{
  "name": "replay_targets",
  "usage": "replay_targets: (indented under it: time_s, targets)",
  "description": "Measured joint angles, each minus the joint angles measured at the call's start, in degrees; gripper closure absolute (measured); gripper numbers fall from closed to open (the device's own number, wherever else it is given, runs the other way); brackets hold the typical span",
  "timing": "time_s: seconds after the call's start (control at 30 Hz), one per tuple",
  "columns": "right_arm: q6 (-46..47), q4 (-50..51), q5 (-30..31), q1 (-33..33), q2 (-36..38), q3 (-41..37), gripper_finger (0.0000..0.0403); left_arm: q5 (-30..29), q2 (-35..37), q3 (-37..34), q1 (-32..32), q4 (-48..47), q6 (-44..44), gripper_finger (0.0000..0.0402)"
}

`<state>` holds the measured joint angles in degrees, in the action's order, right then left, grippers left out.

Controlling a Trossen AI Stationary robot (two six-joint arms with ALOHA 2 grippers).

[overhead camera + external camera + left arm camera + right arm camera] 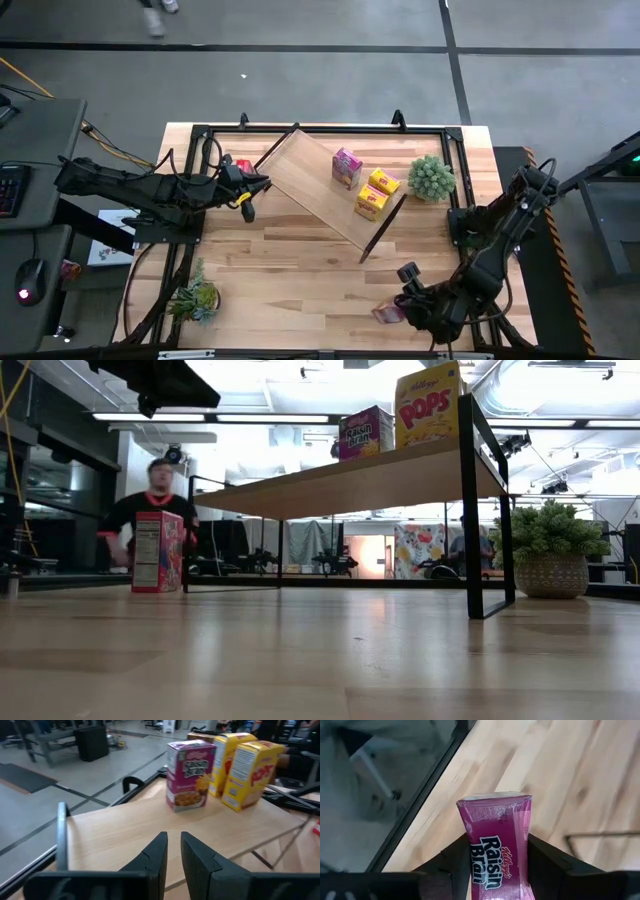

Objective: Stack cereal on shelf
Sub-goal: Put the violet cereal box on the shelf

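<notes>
The shelf stands slantwise at the table's far middle, on its dark end frames. On it stand a magenta cereal box and two yellow ones; they also show in the left wrist view. A red cereal box stands on the table by the shelf's left end. My left gripper hovers at that end, shut and empty, pointing along the board. My right gripper, at the near right, is shut on a second magenta cereal box. My right gripper pinches the magenta box by its two broad faces between its two fingers. The box lies along the fingers, and its free end sticks out past the fingertips. The box is clear of the table.
A potted plant stands right of the shelf's right end, another plant at the near left. A dark frame runs round the table's edges. A person shows beyond the table's far side. Bare wood lies in the near middle.
</notes>
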<state>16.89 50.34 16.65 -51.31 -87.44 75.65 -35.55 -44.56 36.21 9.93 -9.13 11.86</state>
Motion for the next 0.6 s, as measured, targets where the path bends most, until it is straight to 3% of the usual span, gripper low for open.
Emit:
replay_targets:
  time_s: [0.3, 0.6]
  targets:
    - [-9.46, -3.44, 0.7, 4.45, 0.0, 4.46, 0.0249, 2.45, 0.0, 0.0, 0.0, 0.0, 0.0, 0.0355]
    - [-17.48, -16.96, -0.91, 9.71, 0.0, 4.64, 0.0249, 4.86, 0.0, 0.0, 0.01, -0.02, -0.13, 0.0355]
